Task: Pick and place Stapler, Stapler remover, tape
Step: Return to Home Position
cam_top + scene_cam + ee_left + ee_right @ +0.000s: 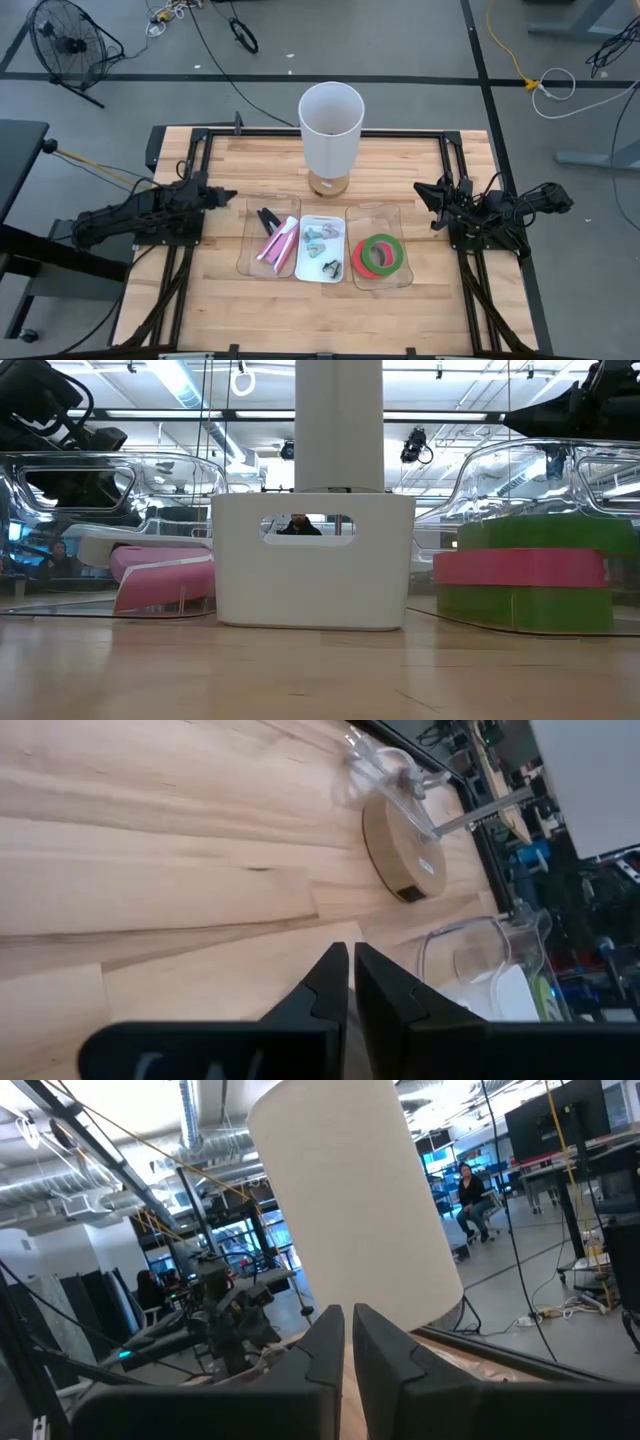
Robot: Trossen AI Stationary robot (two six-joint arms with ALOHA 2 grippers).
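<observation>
Contents lie sorted by kind mid-worktop: pink stapler (pixel 277 241) in left clear plastic bin (pixel 250 263), small staple removers (pixel 314 238) in white plastic bin (pixel 307 263), red and green tape rings (pixel 399 256) in right clear plastic bin (pixel 380 214), while left gripper (pixel 230 197) and right gripper (pixel 421 189) sit near the side edges, jaws pressed together, empty.

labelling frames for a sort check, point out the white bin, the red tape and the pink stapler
white bin (pixel 312 585), low view, front wall below the handle slot
red tape (pixel 520 567), low view, outer edge, middle of the stack
pink stapler (pixel 278 243), high view, middle of its body
</observation>
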